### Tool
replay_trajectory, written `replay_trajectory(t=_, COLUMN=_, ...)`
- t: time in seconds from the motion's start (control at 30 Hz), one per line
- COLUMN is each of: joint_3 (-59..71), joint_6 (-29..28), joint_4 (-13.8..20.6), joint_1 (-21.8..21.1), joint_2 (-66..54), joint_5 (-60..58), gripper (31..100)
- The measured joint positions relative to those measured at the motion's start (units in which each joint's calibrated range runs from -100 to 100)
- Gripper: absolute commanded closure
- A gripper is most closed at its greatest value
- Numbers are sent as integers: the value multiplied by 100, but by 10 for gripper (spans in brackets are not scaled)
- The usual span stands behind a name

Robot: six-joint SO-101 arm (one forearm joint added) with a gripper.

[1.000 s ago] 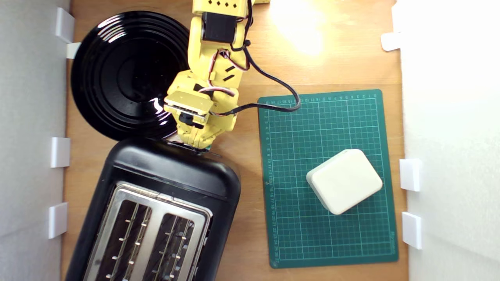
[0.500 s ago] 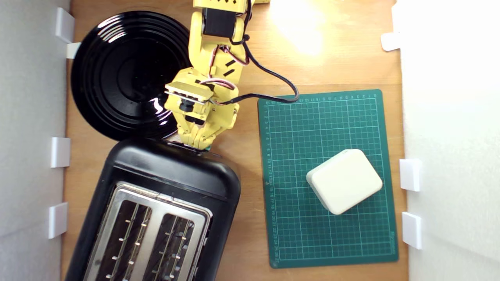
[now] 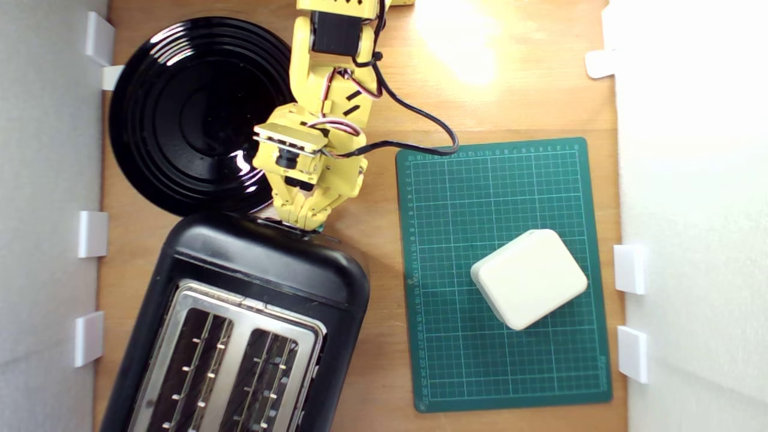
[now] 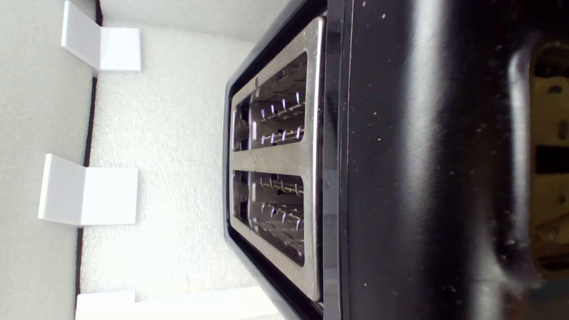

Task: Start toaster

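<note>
Toaster [image 3: 252,312] at lower left of exterior view, just below black plate [image 3: 186,114]; gripper [image 3: 303,222] at toaster's end wall, over teal lever knob [image 3: 321,228]; jaw state cannot tell, fingertips hidden; advice: press straight down along lever slot, steady force, avoid sideways slip.

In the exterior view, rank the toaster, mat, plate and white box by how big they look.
1. Toaster and mat: about alike; the toaster is cut off by the frame and stands nearer the camera, so unranked.
2. Plate.
3. White box.
</note>
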Motion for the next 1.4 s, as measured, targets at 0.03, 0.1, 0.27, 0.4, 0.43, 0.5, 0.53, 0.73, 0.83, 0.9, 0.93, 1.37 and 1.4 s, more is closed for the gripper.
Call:
replay_trajectory(t=0.03, joint_3=-46, joint_6=0, joint_4=0, joint_1=0, joint_2=0, joint_5=94, gripper=989)
replay_trajectory(t=0.1, joint_3=-222, joint_6=-22, joint_4=-10, joint_1=0, joint_2=0, joint_5=340, gripper=989)
replay_trajectory(t=0.27, joint_3=-565, joint_6=-43, joint_4=-19, joint_1=-9, joint_2=17, joint_5=757, gripper=989)
replay_trajectory(t=0.4, joint_3=-880, joint_6=-38, joint_4=-19, joint_1=-9, joint_2=42, joint_5=1251, gripper=989)
replay_trajectory(t=0.43, joint_3=-964, joint_6=-38, joint_4=-19, joint_1=-9, joint_2=50, joint_5=1379, gripper=989)
replay_trajectory(t=0.5, joint_3=-1103, joint_6=-38, joint_4=-58, joint_1=-9, joint_2=58, joint_5=1557, gripper=989)
replay_trajectory(t=0.53, joint_3=-1158, joint_6=-22, joint_4=-87, joint_1=-9, joint_2=67, joint_5=1643, gripper=989)
replay_trajectory(t=0.73, joint_3=-1640, joint_6=-22, joint_4=-116, joint_1=-9, joint_2=142, joint_5=2400, gripper=989)
replay_trajectory(t=0.83, joint_3=-1891, joint_6=-22, joint_4=-125, joint_1=-9, joint_2=225, joint_5=2664, gripper=989)
replay_trajectory(t=0.9, joint_3=-1946, joint_6=-22, joint_4=-125, joint_1=-9, joint_2=250, joint_5=2723, gripper=989)
replay_trajectory(t=0.93, joint_3=-1965, joint_6=-22, joint_4=-125, joint_1=-9, joint_2=258, joint_5=2732, gripper=989)
replay_trajectory(t=1.37, joint_3=-1974, joint_6=-22, joint_4=-67, joint_1=-108, joint_2=17, joint_5=2757, gripper=989)
replay_trajectory(t=1.4, joint_3=-1974, joint_6=-22, joint_4=-87, joint_1=-108, joint_2=-25, joint_5=2766, gripper=989)
